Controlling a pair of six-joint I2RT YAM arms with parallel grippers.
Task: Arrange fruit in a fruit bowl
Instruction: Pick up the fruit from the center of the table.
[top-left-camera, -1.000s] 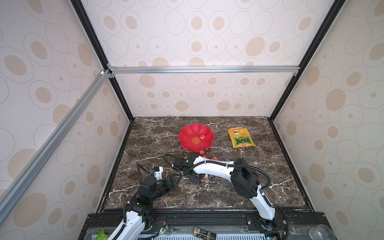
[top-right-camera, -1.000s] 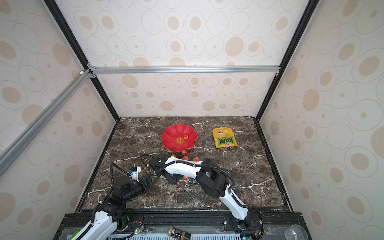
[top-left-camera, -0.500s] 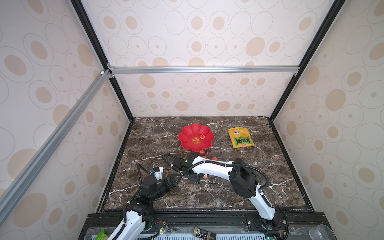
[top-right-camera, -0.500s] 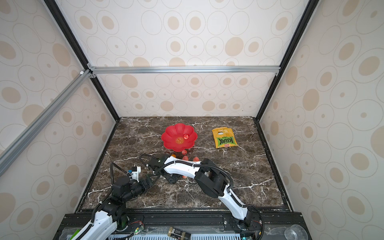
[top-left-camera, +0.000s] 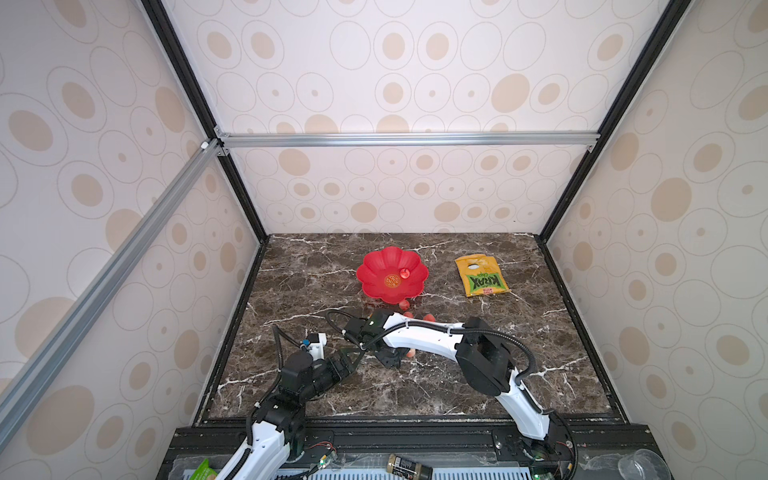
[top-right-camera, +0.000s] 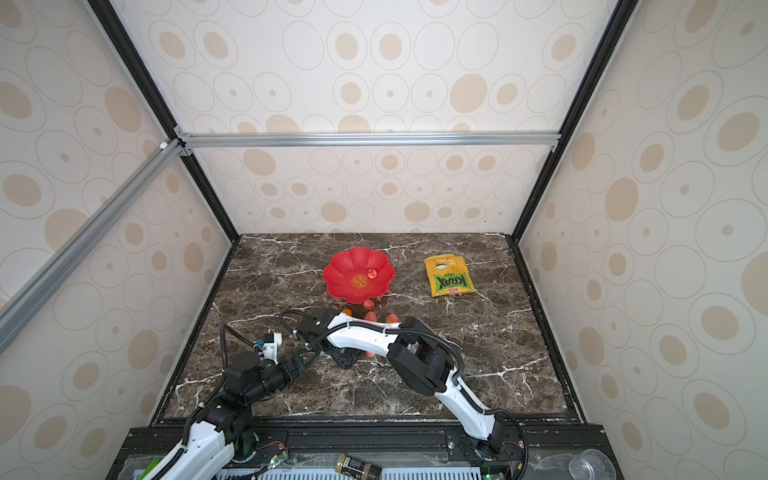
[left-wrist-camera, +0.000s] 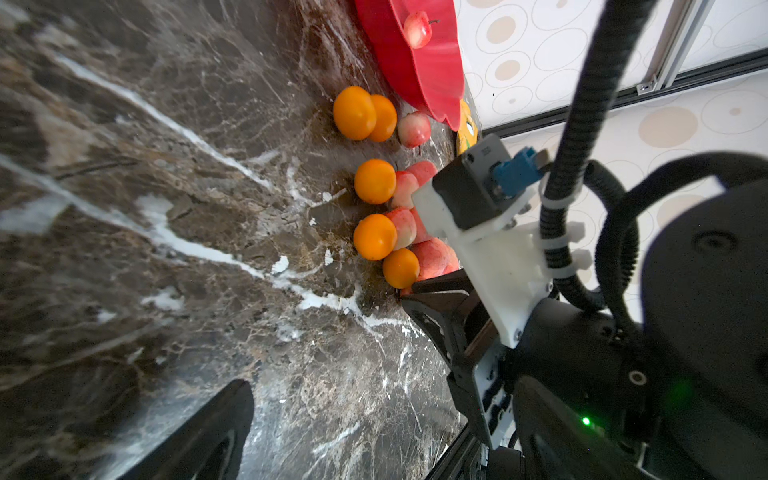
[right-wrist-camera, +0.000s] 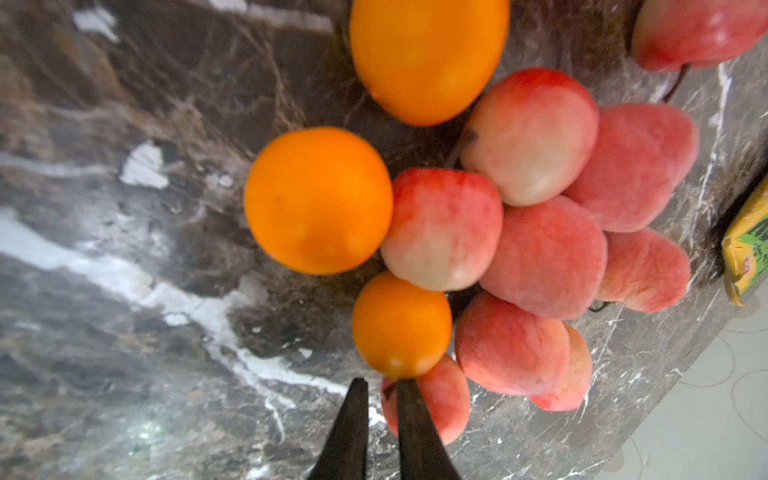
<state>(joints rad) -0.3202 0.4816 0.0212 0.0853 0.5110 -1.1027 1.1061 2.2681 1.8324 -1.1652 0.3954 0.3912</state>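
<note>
Currently seeing right gripper (right-wrist-camera: 381, 384) down at the edge of the fruit pile (right-wrist-camera: 544, 257) on the marble table (top-left-camera: 457, 374), fingers (right-wrist-camera: 349, 428) almost together with just a sliver of gap. Tips right against a pink fruit (right-wrist-camera: 432, 411), with an orange one (right-wrist-camera: 401, 324) just beside; can't tell whether a stem is pinched or nothing at all. Reading left gripper (top-left-camera: 353, 358) as spread open and empty, low over the table just beside the right wrist, not touching any fruit.

Counting a lone pink fruit (top-left-camera: 404, 273) inside the red bowl (top-left-camera: 374, 270), beside the gold mark (top-left-camera: 392, 281) at its centre. Finding everything else loose on the table, bunched between bowl and right arm. Counting five orange ones along one side of the bunch in the left wrist view, pink ones packed touching behind them. Spotting an orange pair (left-wrist-camera: 365, 114) and one pink neighbour (left-wrist-camera: 413, 129) just outside the bowl rim, not in it. Losing most of the bunch under the right arm in both top views, with a few strays (top-left-camera: 428, 318) poking out. Seeing yellow-green snack bag (top-left-camera: 482, 276) flat on the table to the right of the bowl, apart from the fruit
</note>
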